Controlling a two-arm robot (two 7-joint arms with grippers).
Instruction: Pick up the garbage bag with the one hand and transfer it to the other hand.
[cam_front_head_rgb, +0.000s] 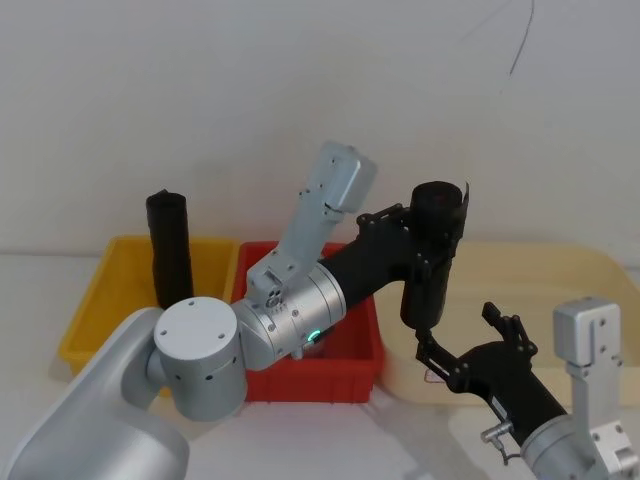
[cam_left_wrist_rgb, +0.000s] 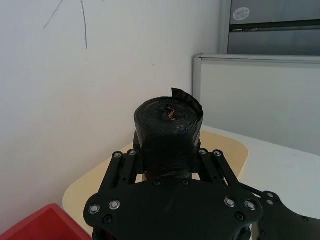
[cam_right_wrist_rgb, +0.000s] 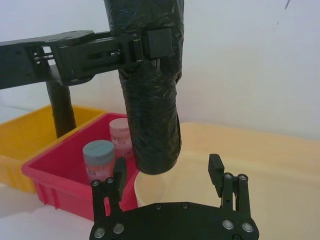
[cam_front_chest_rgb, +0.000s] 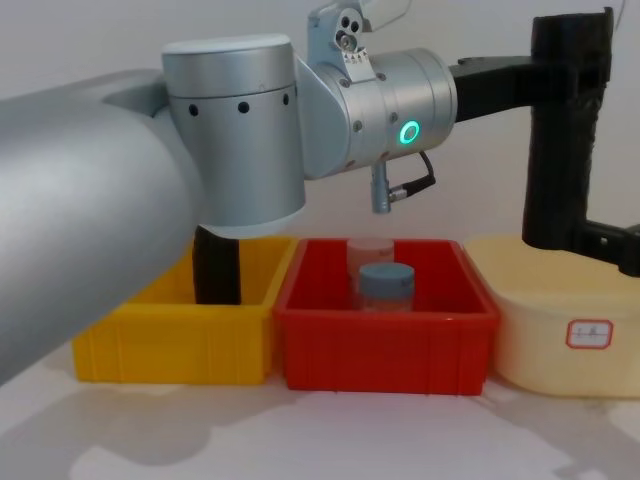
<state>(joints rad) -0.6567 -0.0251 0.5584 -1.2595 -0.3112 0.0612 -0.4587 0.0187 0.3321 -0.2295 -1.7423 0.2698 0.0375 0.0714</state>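
Green-ringed left claw (cam_front_head_rgb: 436, 233) is clamped around the upper part of the tall matte-black cylindrical garbage bag roll (cam_front_head_rgb: 430, 288). The roll hangs upright in the air over the cream plastic tub (cam_front_chest_rgb: 540, 330), beside the red plastic bin (cam_front_chest_rgb: 385, 345). Right claw (cam_right_wrist_rgb: 167, 171) is spread wide at the roll's lower end, not gripping it.

The red-bordered label (cam_front_chest_rgb: 590, 333) on the cream tub (cam_front_chest_rgb: 525, 310) cannot be read.

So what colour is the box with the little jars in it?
The box is red, clearest in the chest view.
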